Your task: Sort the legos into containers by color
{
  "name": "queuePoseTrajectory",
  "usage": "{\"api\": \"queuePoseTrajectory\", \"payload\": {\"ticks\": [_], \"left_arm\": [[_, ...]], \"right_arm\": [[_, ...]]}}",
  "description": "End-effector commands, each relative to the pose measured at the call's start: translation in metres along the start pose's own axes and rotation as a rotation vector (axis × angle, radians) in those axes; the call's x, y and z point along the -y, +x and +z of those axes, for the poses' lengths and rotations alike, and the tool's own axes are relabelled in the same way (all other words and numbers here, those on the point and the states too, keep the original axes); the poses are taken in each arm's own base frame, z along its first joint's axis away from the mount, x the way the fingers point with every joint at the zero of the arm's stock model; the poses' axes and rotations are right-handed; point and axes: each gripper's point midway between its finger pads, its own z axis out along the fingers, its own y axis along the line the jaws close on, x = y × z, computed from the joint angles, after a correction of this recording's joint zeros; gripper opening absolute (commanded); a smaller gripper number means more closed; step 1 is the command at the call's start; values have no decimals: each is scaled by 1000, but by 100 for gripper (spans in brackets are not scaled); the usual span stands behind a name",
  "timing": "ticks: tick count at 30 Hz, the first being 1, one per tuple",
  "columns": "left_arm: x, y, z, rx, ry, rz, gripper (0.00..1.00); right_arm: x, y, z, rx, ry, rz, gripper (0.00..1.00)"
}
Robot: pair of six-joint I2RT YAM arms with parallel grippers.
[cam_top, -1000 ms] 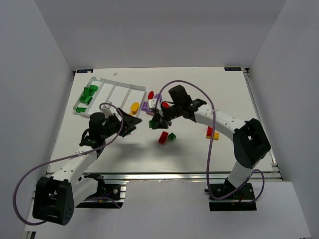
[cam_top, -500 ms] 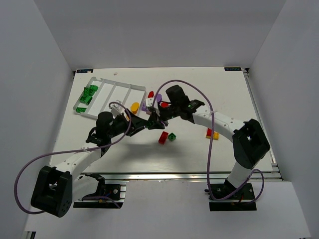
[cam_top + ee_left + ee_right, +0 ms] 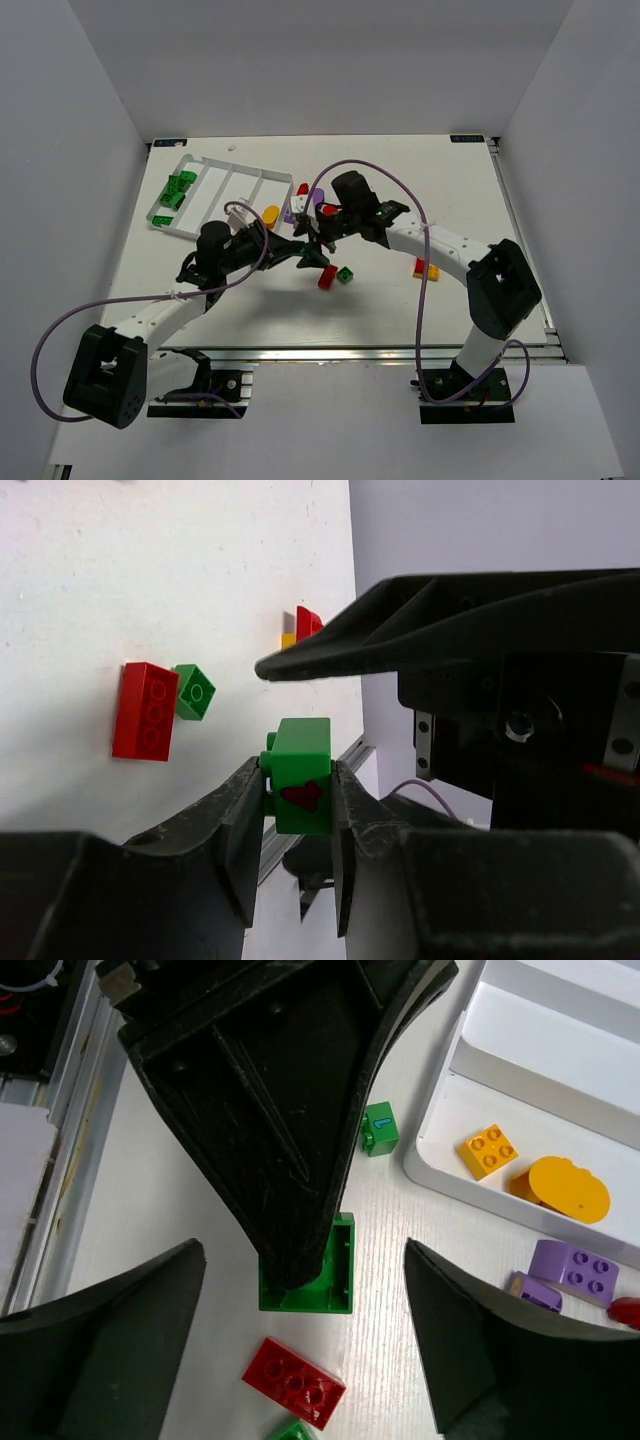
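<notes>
Green brick [image 3: 300, 775] now in left jaws

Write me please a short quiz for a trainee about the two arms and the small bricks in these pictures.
1. True or false: the left gripper grips a green rectangular plastic brick between its jaws.
2. The small plastic bricks in the leftmost compartment of the shallow white plastic tray, top view, are: A red, B green, C purple.
3. Fill in: the jaws of the right gripper stand ____.
Key: 1 true; 2 B; 3 open.
</notes>
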Motion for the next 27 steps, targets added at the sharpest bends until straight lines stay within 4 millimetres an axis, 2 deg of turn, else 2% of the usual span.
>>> {"api": "queuePoseTrajectory", "payload": {"ticks": [1,2,4,5,6,7,8,9,11,12,13,14,15,16,17,18,19,21,22,23,24,25,26,27], "left_arm": [[19,-14,2,29,22,71,18],[24,-19,2,40,19,107,17],[10,-23,-2,33,-96,132,14],[15,-35,-2,70,-96,179,13],[-6,-38,-11,60,-203,149,12],[-13,-47,-17,80,-257,160,11],[-24,-61,-28,104,-349,179,10],[-39,-86,-43,166,-425,155,10],[-62,-112,-66,230,-563,142,10],[-63,-140,-79,295,-604,137,10],[-66,-151,-84,311,-633,158,10],[-67,-165,-88,340,-658,169,10],[-60,-192,-98,407,-673,182,11],[-72,-202,-95,402,-713,179,11],[-77,-217,-100,433,-746,179,11],[-70,-237,-101,467,-744,198,11],[-88,-246,-95,448,-780,192,11],[-100,-273,-95,484,-800,199,11],[-96,-292,-94,512,-793,207,10],[-117,-301,-86,496,-815,179,9],[-126,-312,-89,512,-824,157,9],[-122,-329,-87,549,-806,138,9],[-138,-337,-80,556,-805,114,9],[-143,-347,-82,585,-795,99,9]], "right_arm": [[6,-33,-11,56,50,-89,90],[8,-32,-12,52,61,-90,89],[13,-24,-13,25,102,-74,89],[15,-21,-14,13,117,-68,89],[17,-12,-16,-15,144,-56,89],[19,-5,-18,-29,159,-47,89],[20,0,-20,-43,171,-44,89],[23,5,-24,-61,195,-45,89],[23,20,-29,-89,207,-34,89],[22,21,-32,-94,199,-51,89],[25,23,-37,-98,199,-51,89],[16,25,-38,-95,143,-32,84],[17,28,-43,-94,124,-26,64],[17,28,-46,-92,110,-9,48],[17,24,-48,-84,87,13,15],[20,24,-53,-81,96,36,1],[22,24,-55,-78,100,51,0],[27,25,-59,-72,122,56,0],[28,26,-60,-71,128,60,0],[26,26,-62,-67,130,60,0],[28,26,-64,-63,137,57,0],[28,27,-65,-61,140,58,0],[28,27,-66,-57,140,60,0],[28,30,-68,-57,144,69,0]]}}
